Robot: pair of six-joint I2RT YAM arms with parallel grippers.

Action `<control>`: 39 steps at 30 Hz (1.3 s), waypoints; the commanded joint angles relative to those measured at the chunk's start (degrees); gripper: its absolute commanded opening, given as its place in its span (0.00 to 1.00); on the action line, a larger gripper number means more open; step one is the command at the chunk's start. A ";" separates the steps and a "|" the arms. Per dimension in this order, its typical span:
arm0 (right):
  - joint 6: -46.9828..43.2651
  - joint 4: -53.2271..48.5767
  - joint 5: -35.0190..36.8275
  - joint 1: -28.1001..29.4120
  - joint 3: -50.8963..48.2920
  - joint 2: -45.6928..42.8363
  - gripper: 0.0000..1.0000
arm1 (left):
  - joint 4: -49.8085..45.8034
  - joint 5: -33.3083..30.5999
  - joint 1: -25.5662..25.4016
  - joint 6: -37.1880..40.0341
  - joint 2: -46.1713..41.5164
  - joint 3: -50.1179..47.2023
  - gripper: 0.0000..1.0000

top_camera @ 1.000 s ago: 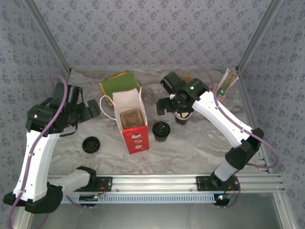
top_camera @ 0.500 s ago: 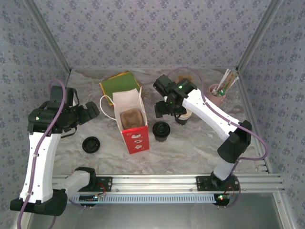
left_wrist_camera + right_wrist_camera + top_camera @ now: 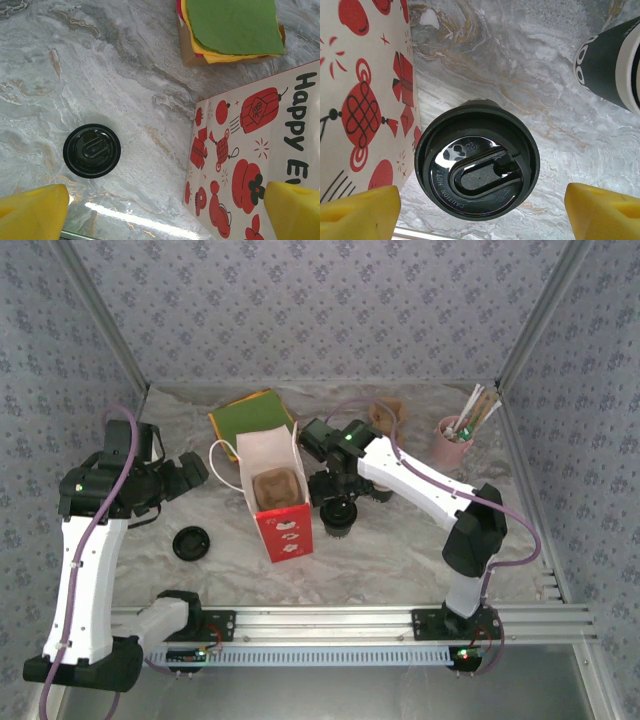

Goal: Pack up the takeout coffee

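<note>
Fingers (image 3: 360,207) spread above one lidded cup (image 3: 477,160).

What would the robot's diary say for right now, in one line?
right gripper: open, over takeout coffee | left gripper: open, empty | takeout coffee: lidded, on table beside paper bag | packed: not yet

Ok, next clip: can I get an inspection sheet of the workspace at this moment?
Surface: marble tabletop, no spills seen.
Job's things: dark-sleeved, white-rimmed cup beside a lidded cup; paper bag upright, open, something brown inside.
Clutter: loose lid, green-topped stack, pink cup of sticks.
Grippers: left gripper open above the loose lid and bag; right gripper open, fingers astride the lidded cup, not touching.
Cables: purple cables looped along both arms, no snag seen.
Surroundings: patterned walls, aluminium rail.
</note>
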 commanded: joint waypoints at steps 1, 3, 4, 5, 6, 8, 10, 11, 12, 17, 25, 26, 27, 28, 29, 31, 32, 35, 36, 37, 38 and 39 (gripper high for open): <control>1.58 -0.72 -0.15 0.76 -1.08 1.07 0.88 | -0.02 0.98 0.37 1.14 -0.40 1.29 1.00; 1.71 -0.48 -0.32 0.95 -1.36 1.22 0.89 | 0.06 1.22 0.37 1.13 -0.47 1.23 1.00; 1.68 -0.46 -0.44 0.93 -1.35 1.39 0.89 | 0.07 1.40 0.37 1.09 -0.49 1.22 1.00; 1.73 -0.44 -0.47 1.02 -1.39 1.52 0.89 | 0.08 1.56 0.36 1.11 -0.49 1.23 1.00; 1.71 -0.37 -0.59 1.02 -1.50 1.65 0.90 | -0.02 1.66 0.36 1.10 -0.49 1.22 1.00; 1.67 -0.19 -1.11 1.08 -1.77 1.90 0.90 | 0.05 1.67 0.36 0.99 -0.67 1.14 1.00; 1.77 0.20 -1.30 1.09 -2.06 2.13 0.90 | 0.07 1.68 0.37 0.91 -0.76 0.96 1.00; 1.81 0.38 -1.37 1.08 -2.23 2.30 0.90 | -0.06 1.76 0.37 0.91 -0.84 0.96 1.00; 1.76 0.42 -1.51 1.09 -2.27 2.50 0.89 | -0.02 1.85 0.37 0.91 -0.84 0.92 1.00; 1.88 0.41 -1.30 1.02 -2.50 3.02 0.89 | -0.07 1.93 0.33 0.94 -0.84 1.16 1.00; 1.78 0.40 -1.03 0.76 -3.50 3.12 0.88 | -0.05 2.20 0.37 0.67 -0.84 1.14 1.00; 1.75 0.42 -0.98 0.76 -3.58 3.26 0.88 | -0.07 2.22 0.37 0.70 -0.84 1.12 1.00; 1.73 0.52 -0.95 0.84 -3.67 3.28 0.87 | 0.00 2.27 0.37 0.65 -0.84 1.07 1.00; 1.68 0.64 -0.98 0.79 -3.83 3.33 0.86 | 0.04 2.28 0.36 0.70 -0.85 1.06 1.00; 1.62 0.69 -0.97 0.76 -3.81 3.41 0.86 | -0.03 2.35 0.35 0.65 -0.84 1.12 1.00; 1.59 0.77 -0.90 0.78 -3.80 3.46 0.85 | -0.05 2.29 0.37 0.71 -0.84 1.10 1.00; 1.61 0.84 -0.86 0.80 -3.90 3.40 0.84 | -0.07 2.37 0.37 0.65 -0.84 1.12 1.00; 1.63 1.14 -0.99 0.76 -4.05 3.47 0.83 | -0.10 2.33 0.37 0.67 -0.78 1.14 1.00; 1.62 1.17 -1.04 0.76 -4.19 3.54 0.82 | -0.09 2.37 0.34 0.65 -0.78 1.07 1.00; 1.62 1.13 -1.18 0.67 -4.16 3.63 0.81 | 0.00 2.36 0.33 0.65 -0.74 1.07 1.00; 1.64 1.04 -1.05 0.69 -4.22 3.63 0.81 | 0.00 2.43 0.37 0.57 -0.76 1.06 1.00; 1.60 1.04 -1.06 0.67 -4.30 3.63 0.81 | 0.06 2.38 0.37 0.56 -0.76 1.07 1.00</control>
